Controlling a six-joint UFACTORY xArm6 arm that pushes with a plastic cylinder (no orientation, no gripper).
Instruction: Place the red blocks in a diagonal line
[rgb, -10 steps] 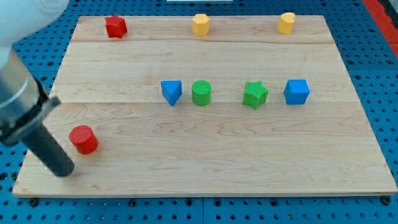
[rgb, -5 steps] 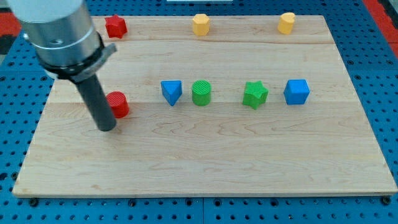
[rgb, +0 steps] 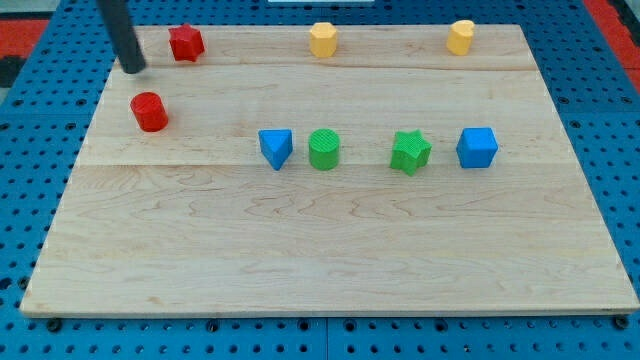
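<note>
A red cylinder (rgb: 149, 111) stands near the board's left edge, in the upper part. A red star (rgb: 185, 42) sits at the top left of the board, up and to the right of the cylinder. My tip (rgb: 133, 69) is at the top left, just left of the red star and above the red cylinder, touching neither.
A blue triangle (rgb: 276, 147), green cylinder (rgb: 324, 149), green star (rgb: 410, 152) and blue cube (rgb: 477, 147) form a row across the middle. Two yellow blocks (rgb: 323, 39) (rgb: 460, 36) sit along the top edge of the wooden board (rgb: 330, 260).
The red cylinder has been pushed from the lower left up to the upper left. My tip has moved up past it to beside the red star.
</note>
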